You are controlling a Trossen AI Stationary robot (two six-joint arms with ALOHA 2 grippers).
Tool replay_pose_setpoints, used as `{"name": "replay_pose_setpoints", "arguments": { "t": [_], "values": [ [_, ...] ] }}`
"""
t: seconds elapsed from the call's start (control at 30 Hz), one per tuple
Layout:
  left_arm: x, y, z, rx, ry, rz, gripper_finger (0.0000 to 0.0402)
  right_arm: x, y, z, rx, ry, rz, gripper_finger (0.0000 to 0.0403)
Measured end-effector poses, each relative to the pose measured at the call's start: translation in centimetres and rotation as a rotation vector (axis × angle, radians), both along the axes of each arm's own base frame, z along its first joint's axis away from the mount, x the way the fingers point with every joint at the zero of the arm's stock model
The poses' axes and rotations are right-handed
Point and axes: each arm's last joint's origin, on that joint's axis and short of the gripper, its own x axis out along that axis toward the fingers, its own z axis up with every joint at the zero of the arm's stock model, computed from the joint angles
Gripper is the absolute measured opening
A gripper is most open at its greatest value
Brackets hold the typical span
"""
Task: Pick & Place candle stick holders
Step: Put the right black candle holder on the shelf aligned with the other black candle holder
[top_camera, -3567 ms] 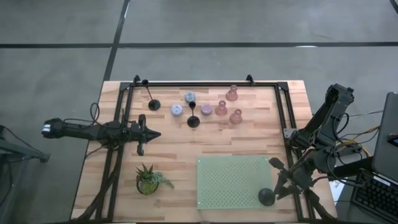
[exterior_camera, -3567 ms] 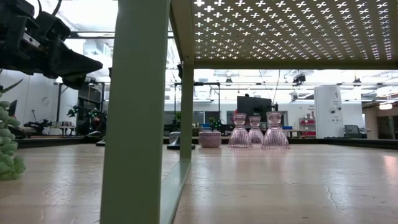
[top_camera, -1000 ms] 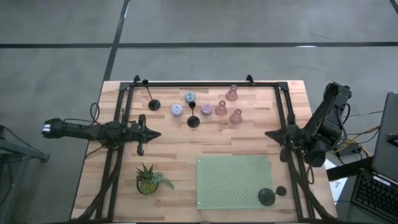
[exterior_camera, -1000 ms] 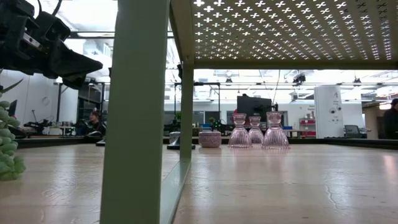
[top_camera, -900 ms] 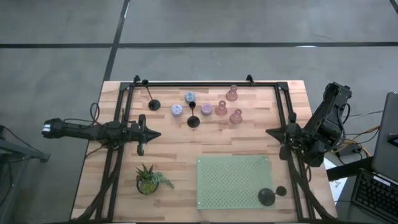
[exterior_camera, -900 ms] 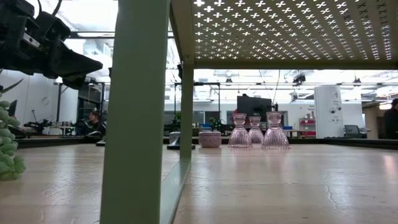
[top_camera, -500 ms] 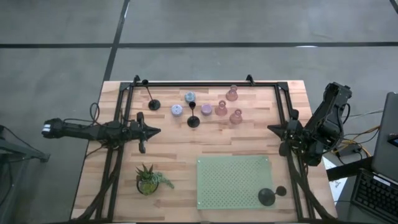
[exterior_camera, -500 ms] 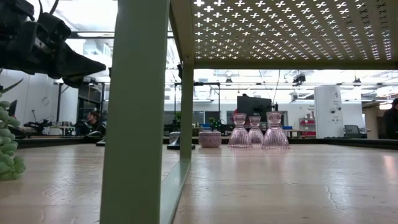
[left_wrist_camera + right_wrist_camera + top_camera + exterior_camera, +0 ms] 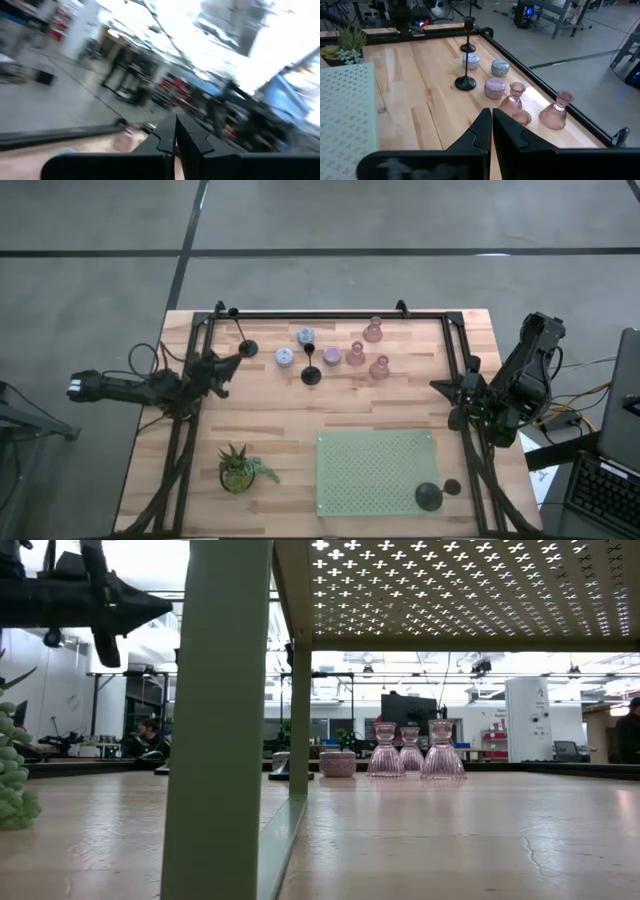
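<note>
Black thin-stemmed candle stick holder (image 9: 246,347) stands at the table's far left, just beyond the left gripper (image 9: 231,364), whose fingers are pressed together and empty. Right gripper (image 9: 440,389), fingers also together, hovers near the right edge, well apart from the pink bell-shaped holders (image 9: 379,367).

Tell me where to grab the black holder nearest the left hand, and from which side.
Grip the thin stem of the black holder, just above its round base. Come in level from the left hand's side, since the table edge there looks free of other holders. The stem stands upright, so a sideways pinch probably suits it better than the wide base.
</note>
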Motion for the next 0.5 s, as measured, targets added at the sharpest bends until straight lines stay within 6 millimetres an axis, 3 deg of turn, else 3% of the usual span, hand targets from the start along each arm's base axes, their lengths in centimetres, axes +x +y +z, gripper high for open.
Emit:
{"name": "replay_pose_setpoints", "arguments": {
  "t": [0.27, 0.5],
  "values": [
    [1.2, -0.2, -1.1, -0.097, 0.052, -0.073, 0.002, -0.2, -0.3, -0.9, 0.002, -0.001, -0.01, 0.0008],
    [3.5, -0.5, -0.5, -0.066, 0.206, -0.062, 0.007, -1.2, -1.9, -1.5, 0.069, -0.042, -0.01, 0.0008]
  ]
}}
